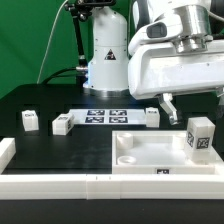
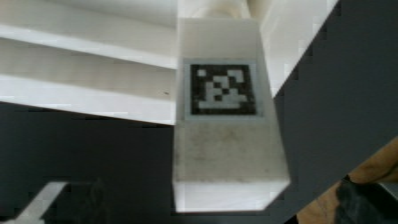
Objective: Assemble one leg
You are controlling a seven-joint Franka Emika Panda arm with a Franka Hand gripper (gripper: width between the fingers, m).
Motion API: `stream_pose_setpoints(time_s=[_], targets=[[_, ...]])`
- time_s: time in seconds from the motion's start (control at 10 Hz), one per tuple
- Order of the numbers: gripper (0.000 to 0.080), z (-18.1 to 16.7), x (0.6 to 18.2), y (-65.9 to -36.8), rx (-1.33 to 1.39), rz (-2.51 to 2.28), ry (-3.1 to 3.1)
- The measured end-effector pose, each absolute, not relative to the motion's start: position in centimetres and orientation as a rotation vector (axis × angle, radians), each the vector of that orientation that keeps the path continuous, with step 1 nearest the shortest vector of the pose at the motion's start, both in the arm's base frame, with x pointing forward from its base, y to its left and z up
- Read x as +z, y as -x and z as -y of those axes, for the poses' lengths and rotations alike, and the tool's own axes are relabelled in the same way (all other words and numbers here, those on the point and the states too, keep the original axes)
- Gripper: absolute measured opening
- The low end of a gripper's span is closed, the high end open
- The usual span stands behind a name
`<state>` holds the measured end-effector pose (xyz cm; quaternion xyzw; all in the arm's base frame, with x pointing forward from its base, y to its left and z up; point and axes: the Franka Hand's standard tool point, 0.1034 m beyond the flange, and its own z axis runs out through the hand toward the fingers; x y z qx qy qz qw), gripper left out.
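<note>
A leg (image 1: 199, 138), a small white block with a black-and-white tag, stands upright on the right side of the large white panel (image 1: 140, 152). My gripper (image 1: 178, 104) hangs just above and behind it, with the fingers spread. In the wrist view the same leg (image 2: 222, 110) runs down the middle, tag facing the camera. It lies between my gripper's (image 2: 205, 207) fingers (image 2: 43, 205), which stand apart from its sides. Three more legs lie on the black table: one (image 1: 30, 120), a second (image 1: 63, 124) and a third (image 1: 150, 115).
The marker board (image 1: 105, 116) lies flat at the table's middle back. A white rail (image 1: 60, 186) runs along the front edge, with a raised end block (image 1: 5, 150) at the exterior view's left. The robot's white base (image 1: 105, 60) stands behind.
</note>
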<state>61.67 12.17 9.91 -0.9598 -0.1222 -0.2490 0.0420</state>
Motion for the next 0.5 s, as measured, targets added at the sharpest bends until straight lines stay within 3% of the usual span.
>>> stream_pose_setpoints(time_s=[0.5], targets=[[0.0648, -11.9, 9.7, -61.0, -0.016, 0.407, 3.007]])
